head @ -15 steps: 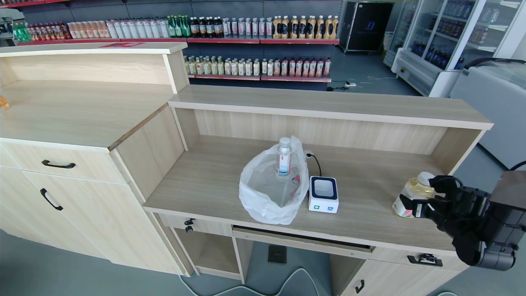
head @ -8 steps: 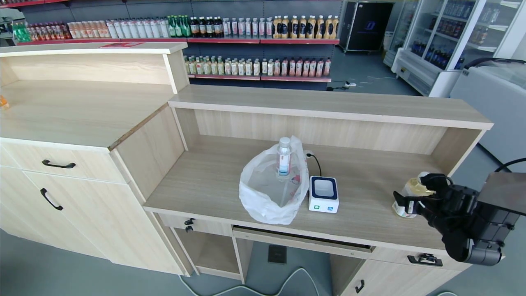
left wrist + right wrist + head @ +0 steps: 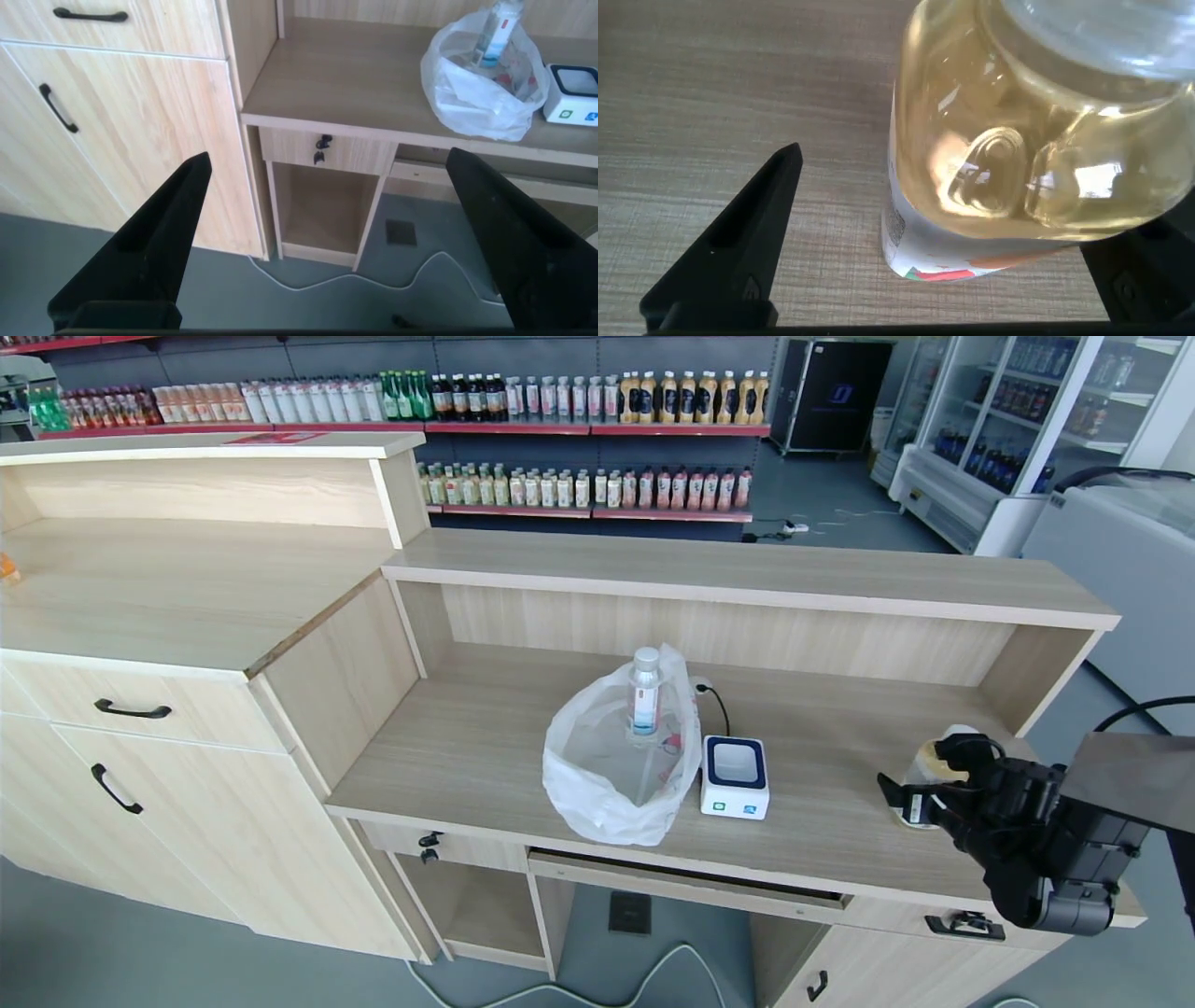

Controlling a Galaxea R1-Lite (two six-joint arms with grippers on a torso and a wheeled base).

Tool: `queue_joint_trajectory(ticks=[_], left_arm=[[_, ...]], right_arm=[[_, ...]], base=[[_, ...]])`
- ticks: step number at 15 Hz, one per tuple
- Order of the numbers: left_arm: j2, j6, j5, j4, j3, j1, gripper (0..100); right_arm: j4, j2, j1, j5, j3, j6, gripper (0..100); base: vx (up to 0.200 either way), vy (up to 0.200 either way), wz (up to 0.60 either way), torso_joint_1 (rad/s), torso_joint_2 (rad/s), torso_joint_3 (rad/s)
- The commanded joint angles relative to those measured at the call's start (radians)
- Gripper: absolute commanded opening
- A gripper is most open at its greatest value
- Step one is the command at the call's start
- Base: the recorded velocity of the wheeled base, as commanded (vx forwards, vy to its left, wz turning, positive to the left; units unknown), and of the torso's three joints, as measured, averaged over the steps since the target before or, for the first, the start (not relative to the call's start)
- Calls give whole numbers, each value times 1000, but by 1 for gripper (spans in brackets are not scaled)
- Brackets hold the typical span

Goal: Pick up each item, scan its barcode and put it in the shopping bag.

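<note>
A squat bottle of yellow liquid [image 3: 929,763] with a white cap stands at the right end of the counter [image 3: 840,803]. My right gripper [image 3: 918,771] is open around it; in the right wrist view the bottle [image 3: 1018,140] sits between the fingers [image 3: 738,252], with a gap on one side. The white shopping bag [image 3: 616,770] stands mid-counter with a water bottle [image 3: 644,695] upright inside. A white scanner [image 3: 735,777] sits just right of the bag. My left gripper [image 3: 327,243] hangs open and empty, high in front of the counter's left end.
A black cable runs from the scanner to the counter's back wall [image 3: 728,635]. A raised ledge [image 3: 747,574] overhangs the back. A taller cabinet [image 3: 187,597] adjoins on the left. Drawers with handles [image 3: 966,926] sit under the counter edge. Drink shelves stand behind.
My right gripper has moved left and forward along the counter, closing in around the yellow bottle, which is now more covered by the fingers. Bag, scanner and water bottle have not moved.
</note>
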Motion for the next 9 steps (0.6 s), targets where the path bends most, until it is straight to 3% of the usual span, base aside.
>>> queue_joint_trajectory(ticks=[1,4,5,9], left_arm=[[0,0,0,0,0,0,100],[0,0,0,0,0,0,100],[0,0,0,0,0,0,100],[0,0,0,0,0,0,100]], right_arm=[[1,17,10,1,-11,1,100],[-4,20,16,1,-13,2,100],[-10,22,16,1,-14,2,0],[-10,16,14,1,-30,4,0]], base=[[0,0,0,0,0,0],[0,0,0,0,0,0],[0,0,0,0,0,0],[0,0,0,0,0,0]])
